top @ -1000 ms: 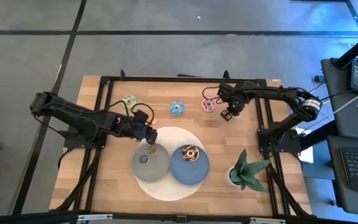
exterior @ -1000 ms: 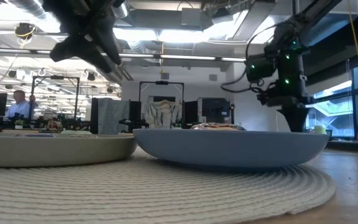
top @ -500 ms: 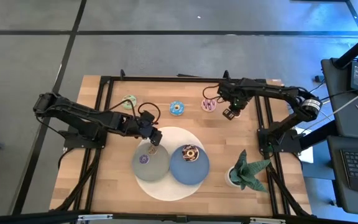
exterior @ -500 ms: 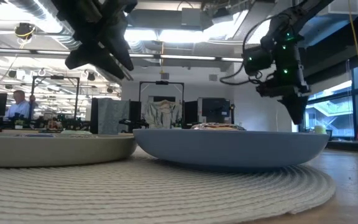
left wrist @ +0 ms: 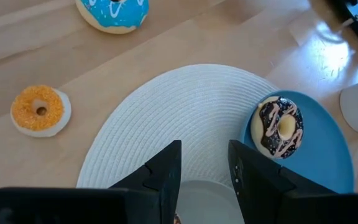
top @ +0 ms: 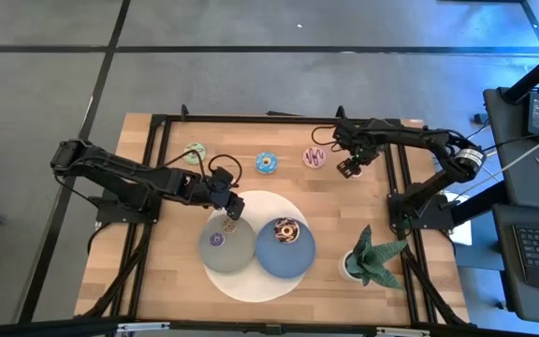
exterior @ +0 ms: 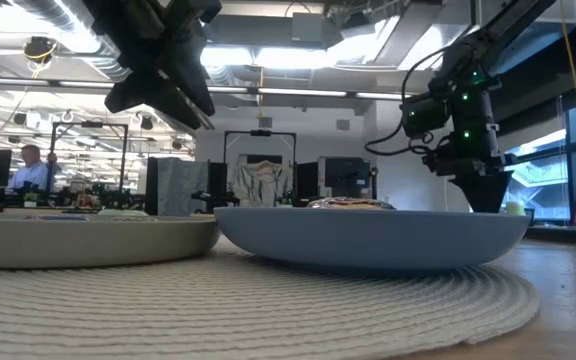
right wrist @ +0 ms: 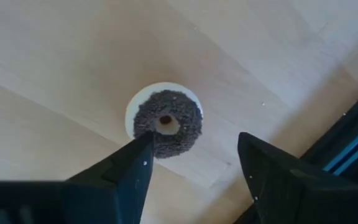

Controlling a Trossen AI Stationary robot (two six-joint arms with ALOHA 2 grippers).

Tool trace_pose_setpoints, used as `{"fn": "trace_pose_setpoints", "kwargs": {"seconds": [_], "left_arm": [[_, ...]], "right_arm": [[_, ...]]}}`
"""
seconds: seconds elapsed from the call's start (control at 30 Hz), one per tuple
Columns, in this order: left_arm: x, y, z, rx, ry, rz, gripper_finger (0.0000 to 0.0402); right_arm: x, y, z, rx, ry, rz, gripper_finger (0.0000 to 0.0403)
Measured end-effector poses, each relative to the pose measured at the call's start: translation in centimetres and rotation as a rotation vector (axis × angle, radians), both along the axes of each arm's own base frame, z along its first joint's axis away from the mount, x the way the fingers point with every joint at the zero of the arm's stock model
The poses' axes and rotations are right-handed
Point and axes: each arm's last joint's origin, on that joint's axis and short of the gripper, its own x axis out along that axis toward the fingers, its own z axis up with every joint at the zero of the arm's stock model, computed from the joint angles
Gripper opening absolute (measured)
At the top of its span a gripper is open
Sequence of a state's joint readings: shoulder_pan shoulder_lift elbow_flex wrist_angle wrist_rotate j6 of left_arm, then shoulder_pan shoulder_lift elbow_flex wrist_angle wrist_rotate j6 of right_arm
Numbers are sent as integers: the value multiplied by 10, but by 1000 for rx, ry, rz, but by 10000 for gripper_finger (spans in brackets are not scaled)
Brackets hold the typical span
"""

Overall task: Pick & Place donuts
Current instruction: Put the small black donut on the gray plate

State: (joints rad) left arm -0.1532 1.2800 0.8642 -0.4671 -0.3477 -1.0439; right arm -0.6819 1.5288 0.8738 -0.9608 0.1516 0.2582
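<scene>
A tiny dark brown donut (right wrist: 165, 123) lies flat on the bare wood at the far right. My right gripper (right wrist: 194, 165) hovers over it, open, one finger on either side and clear of it; in the high view my right gripper (top: 349, 168) hides that donut. My left gripper (top: 231, 206) stands open and holds nothing, above the far rim of the grey plate (top: 241, 257). That plate carries two tiny donuts (top: 217, 240). A chocolate donut (top: 286, 229) lies on the blue plate (top: 298, 257). Blue (top: 267, 163), pink (top: 315, 157), yellow-green (top: 195, 152) and tiny orange (left wrist: 40, 110) donuts lie on the wood.
Both plates sit on a round white woven mat (top: 251, 285). A potted green plant (top: 374, 257) stands at the near right. Black frame rails (top: 157, 168) run along the table's left and right sides. A person (exterior: 30, 165) sits far off in the room.
My left gripper has gone a little toward the table's right, over the grey plate's far rim, then kept still. My right gripper stayed at about the same height, pointing nearly straight down over the far-right wood, shifting slightly toward the far right.
</scene>
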Motion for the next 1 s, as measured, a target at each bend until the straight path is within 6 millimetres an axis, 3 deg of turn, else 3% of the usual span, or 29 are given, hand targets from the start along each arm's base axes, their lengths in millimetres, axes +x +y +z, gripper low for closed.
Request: {"fn": "trace_pose_setpoints", "kwargs": {"seconds": [0.2,0.47,0.7,1.0], "left_arm": [[0,0,0,-3,-1,0,127],[0,-1,0,-10,-3,5,128],[0,-1,0,-8,-3,3,127],[0,-1,0,-7,-2,2,128]], "right_arm": [[-1,-2,-1,-6,-7,-11,212],[-10,6,-25,4,-17,-10,161],[-11,7,-28,-2,-26,-12,132],[-11,7,-28,1,-26,8,37]]}}
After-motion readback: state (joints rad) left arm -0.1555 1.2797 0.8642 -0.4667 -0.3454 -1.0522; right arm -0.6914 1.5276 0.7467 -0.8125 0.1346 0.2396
